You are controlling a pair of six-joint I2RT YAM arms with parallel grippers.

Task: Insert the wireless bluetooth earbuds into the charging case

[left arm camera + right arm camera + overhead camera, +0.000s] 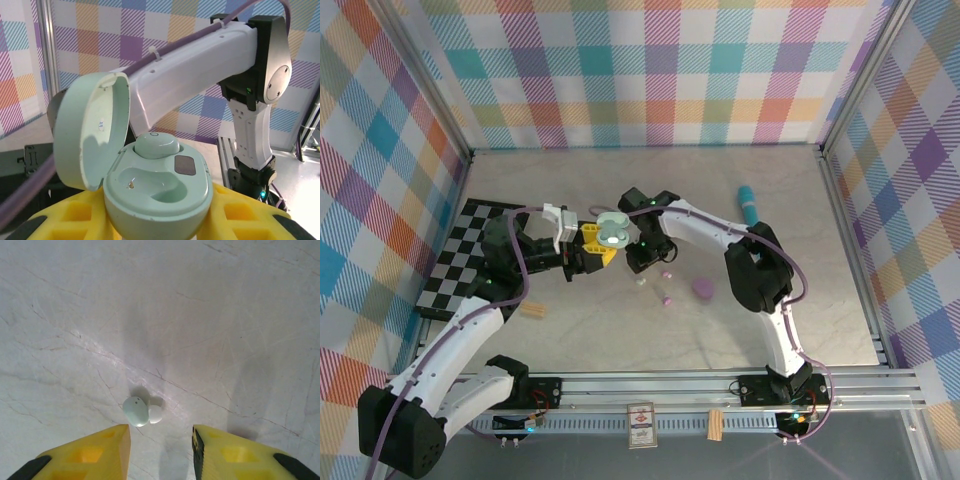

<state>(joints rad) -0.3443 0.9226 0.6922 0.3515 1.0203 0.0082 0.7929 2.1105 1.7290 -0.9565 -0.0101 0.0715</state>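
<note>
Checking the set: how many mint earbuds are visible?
2: one earbud seated in the open mint case, another lying on the table near the right gripper; others may be hidden.

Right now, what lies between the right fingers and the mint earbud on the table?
Nothing. In the right wrist view a bare strip of table separates the earbud from the right fingers, which stand apart.

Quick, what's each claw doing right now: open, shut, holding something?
Left gripper: closed on the open mint-green plastic charging case.
Right gripper: open, empty, above a small mint-green earbud.
</note>
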